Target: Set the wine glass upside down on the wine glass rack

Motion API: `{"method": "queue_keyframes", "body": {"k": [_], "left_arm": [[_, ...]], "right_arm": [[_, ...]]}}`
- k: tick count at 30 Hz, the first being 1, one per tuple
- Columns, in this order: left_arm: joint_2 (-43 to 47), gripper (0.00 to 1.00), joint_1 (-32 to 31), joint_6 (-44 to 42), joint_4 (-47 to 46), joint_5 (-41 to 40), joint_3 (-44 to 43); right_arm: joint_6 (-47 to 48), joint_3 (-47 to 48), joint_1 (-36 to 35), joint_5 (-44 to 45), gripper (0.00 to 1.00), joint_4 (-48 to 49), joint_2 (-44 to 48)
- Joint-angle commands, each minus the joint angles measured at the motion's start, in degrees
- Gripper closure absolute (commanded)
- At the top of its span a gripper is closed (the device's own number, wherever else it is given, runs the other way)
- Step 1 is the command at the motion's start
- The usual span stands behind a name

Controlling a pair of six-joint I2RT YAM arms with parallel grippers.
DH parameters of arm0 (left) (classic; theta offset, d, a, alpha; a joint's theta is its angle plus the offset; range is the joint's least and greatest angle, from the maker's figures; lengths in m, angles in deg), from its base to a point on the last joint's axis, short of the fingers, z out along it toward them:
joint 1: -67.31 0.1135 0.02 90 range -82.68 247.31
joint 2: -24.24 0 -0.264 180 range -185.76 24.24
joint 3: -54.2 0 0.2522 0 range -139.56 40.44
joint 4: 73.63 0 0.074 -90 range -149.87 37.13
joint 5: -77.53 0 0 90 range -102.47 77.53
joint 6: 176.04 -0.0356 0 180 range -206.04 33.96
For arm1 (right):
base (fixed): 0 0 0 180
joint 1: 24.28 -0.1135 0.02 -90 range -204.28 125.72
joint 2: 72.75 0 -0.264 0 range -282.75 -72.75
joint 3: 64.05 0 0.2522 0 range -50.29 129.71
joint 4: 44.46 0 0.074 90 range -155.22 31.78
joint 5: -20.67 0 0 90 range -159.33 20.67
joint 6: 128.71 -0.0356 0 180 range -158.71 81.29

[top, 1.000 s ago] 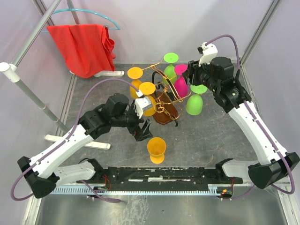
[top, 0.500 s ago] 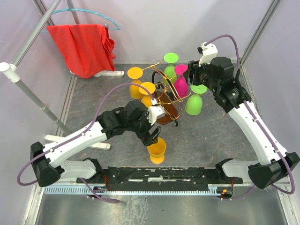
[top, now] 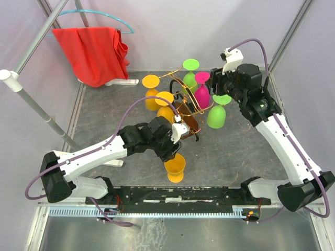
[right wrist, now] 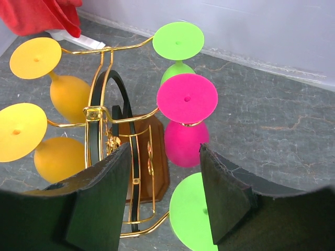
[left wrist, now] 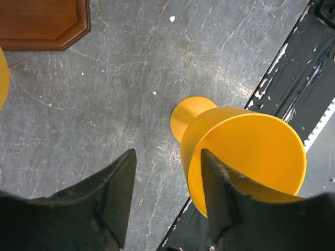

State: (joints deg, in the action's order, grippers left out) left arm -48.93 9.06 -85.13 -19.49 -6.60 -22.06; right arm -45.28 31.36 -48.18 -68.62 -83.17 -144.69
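Note:
An orange wine glass stands upright on the table near the front rail. My left gripper is down at its rim on the left side. In the left wrist view the glass fills the right half. My left gripper is open: its right finger lies against the cup's rim and its left finger stands clear of the cup's wall. The wine glass rack is gold wire on a brown base. My right gripper hovers open over it, holding nothing.
Several glasses hang upside down on the rack: orange ones on the left, a pink one and green ones on the right. A red cloth hangs at back left. A black rail runs along the near edge.
My left arm has moved down to the orange glass, and its jaws have narrowed. The right arm has not moved.

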Motion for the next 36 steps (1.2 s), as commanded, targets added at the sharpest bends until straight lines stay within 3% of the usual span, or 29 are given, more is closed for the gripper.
{"method": "queue_keyframes", "body": {"k": [1, 7, 13, 21, 30, 36], "left_arm": [[-0.05, 0.47, -0.41, 2.53, -1.27, -0.83, -0.09], [0.22, 0.78, -0.45, 1.76, -1.23, 1.12, -0.08], [1.96, 0.97, -0.44, 0.05, -1.09, 2.82, -1.05], [6.13, 0.97, -0.42, -1.95, 4.69, -0.83, -4.14], [9.83, 0.97, -0.41, -2.77, 10.67, -24.56, -10.73], [9.58, 0.97, -0.43, -7.81, 19.19, -29.03, -21.46]], "right_arm": [[0.56, 0.47, -0.26, 1.04, 0.37, 1.78, 1.81], [0.45, -0.07, -0.20, 1.39, 0.37, 2.25, 2.19], [0.38, -0.37, -0.24, 1.42, 0.37, 2.49, 2.32], [0.40, -1.02, -0.24, 1.27, 0.37, 3.18, 2.13], [-0.79, -0.52, -0.27, -0.48, 0.38, 4.16, 1.16], [-0.78, 2.36, -0.24, -1.36, 0.38, 3.77, -0.45]]}}
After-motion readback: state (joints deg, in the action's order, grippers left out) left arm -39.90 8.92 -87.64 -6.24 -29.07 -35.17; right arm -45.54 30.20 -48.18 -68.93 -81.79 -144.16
